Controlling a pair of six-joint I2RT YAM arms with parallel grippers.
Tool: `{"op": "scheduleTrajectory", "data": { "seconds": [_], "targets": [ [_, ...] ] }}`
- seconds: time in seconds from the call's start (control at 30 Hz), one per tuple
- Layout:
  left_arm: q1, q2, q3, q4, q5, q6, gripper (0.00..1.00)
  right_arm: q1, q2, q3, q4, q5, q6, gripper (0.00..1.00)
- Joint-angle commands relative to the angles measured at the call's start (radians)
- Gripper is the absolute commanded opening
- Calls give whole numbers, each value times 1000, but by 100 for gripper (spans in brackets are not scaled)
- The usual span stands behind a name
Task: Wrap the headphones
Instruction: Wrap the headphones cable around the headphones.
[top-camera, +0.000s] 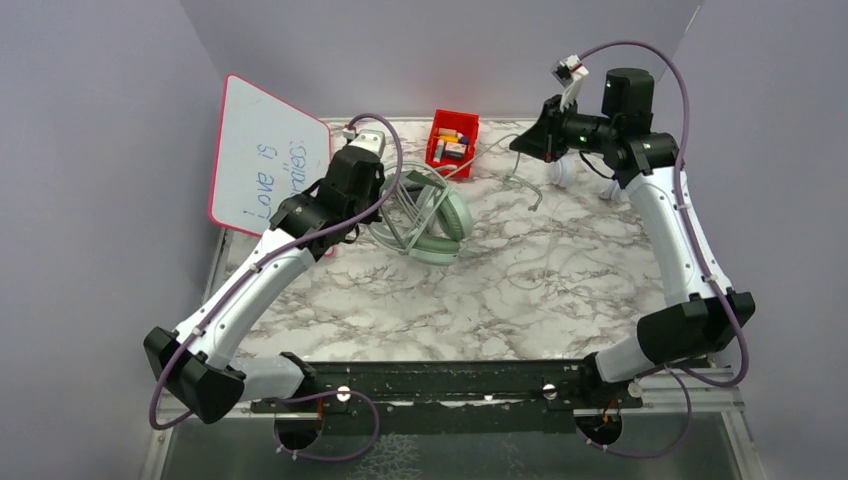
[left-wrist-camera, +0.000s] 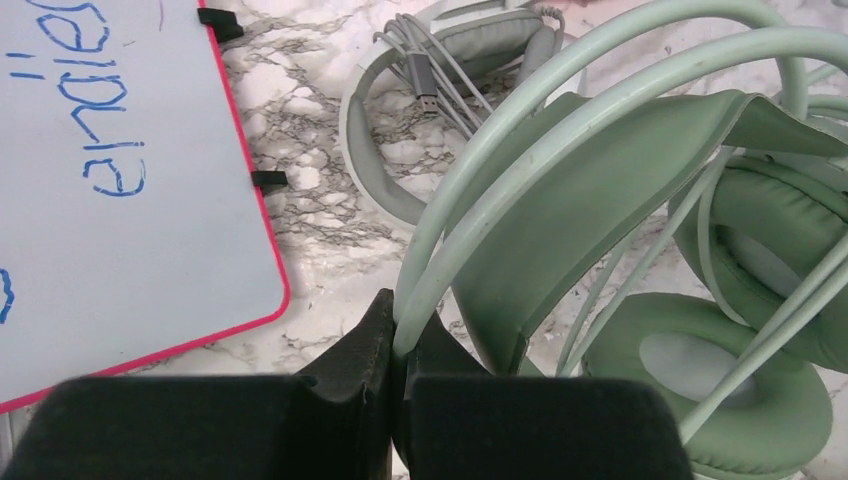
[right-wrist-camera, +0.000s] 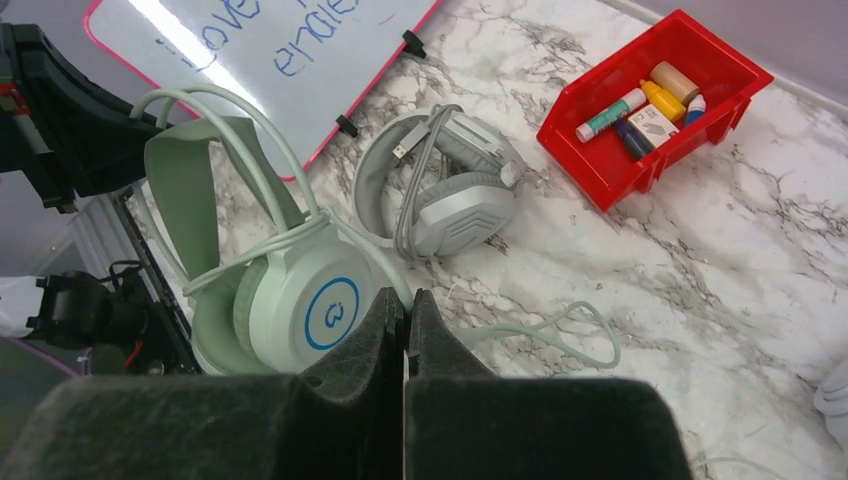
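Observation:
The mint-green headphones (top-camera: 432, 228) hang in the air left of the table's middle, their headband raised. My left gripper (left-wrist-camera: 400, 322) is shut on the two thin headband rails (left-wrist-camera: 520, 110); its place in the top view is (top-camera: 386, 196). The ear cup with a blue ring (right-wrist-camera: 325, 312) faces the right wrist camera. My right gripper (right-wrist-camera: 407, 300) is shut on the mint cable, which trails off in a loop (right-wrist-camera: 585, 338) on the table. A grey-white headset (right-wrist-camera: 450, 200) with its cable and plug (left-wrist-camera: 425, 88) bundled across it lies beside the whiteboard. A smaller white headset (top-camera: 562, 172) sits behind the right arm.
A pink-framed whiteboard (top-camera: 262, 160) with blue writing leans at the far left. A red bin (top-camera: 452, 140) of small items stands at the back centre. Grey walls close the table on three sides.

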Motion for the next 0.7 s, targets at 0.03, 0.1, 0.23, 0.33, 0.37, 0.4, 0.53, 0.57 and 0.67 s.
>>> {"op": "scheduleTrajectory", "data": {
  "seconds": [0.03,0.1,0.23,0.33,0.37,0.4,0.53,0.57,0.67],
  "targets": [
    [-3,-102,-56,83,-82,-47,0,-1,-99,-3,2,70,56,0],
    [-4,-104,-65,86,-73,-49,0,-3,-98,14,3,51,66,0],
    [-3,-81,-74,100,-52,-65,0,-1,-89,53,27,-69,82,0],
    [-4,-67,-78,121,-37,-73,0,7,-81,89,16,-111,90,0],
    [-5,-63,-81,127,-44,-75,0,13,-68,114,-16,-120,83,0],
    [-6,-57,-82,136,-59,-77,0,24,-49,148,-50,-125,76,0],
    [-9,-32,-80,181,-140,-89,0,109,-3,231,-150,-110,79,0],
    [-10,-26,-80,199,-159,-95,0,133,1,239,-157,-100,90,0],
    [-21,8,-60,234,-223,-88,0,175,12,254,-172,-112,125,0]
  ]
}}
